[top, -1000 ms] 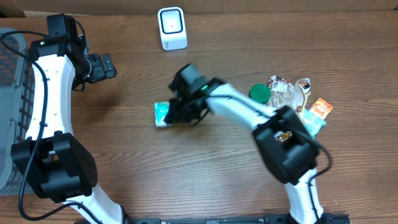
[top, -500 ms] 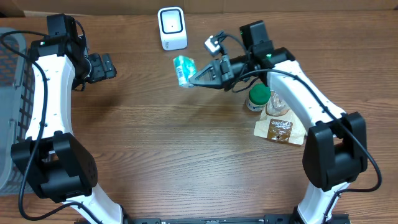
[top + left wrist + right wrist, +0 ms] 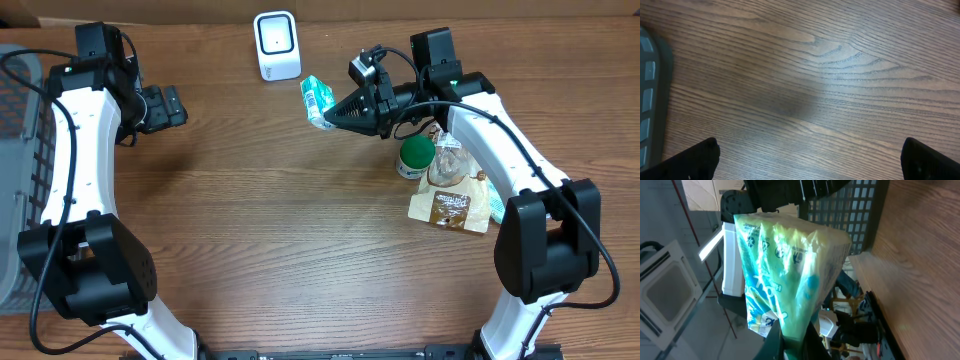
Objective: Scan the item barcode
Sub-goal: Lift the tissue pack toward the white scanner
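A teal and white plastic packet (image 3: 317,99) hangs in the air at the back middle of the table, pinched by my right gripper (image 3: 335,113), which is shut on its lower edge. In the right wrist view the packet (image 3: 787,265) fills the centre, crinkled green and blue, with the fingers (image 3: 772,342) clamped on its bottom. The white barcode scanner (image 3: 277,45) stands upright just to the packet's left, a short gap apart. My left gripper (image 3: 175,105) is open at the far left, over bare wood (image 3: 810,100).
A green-lidded jar (image 3: 417,155), a clear bag and a brown snack packet (image 3: 450,208) lie together at the right. A grey basket (image 3: 20,170) sits at the table's left edge.
My right gripper has lifted the packet off the table and carried it back and right, near the scanner. The right arm swung back over the pile of items. The left arm has not moved.
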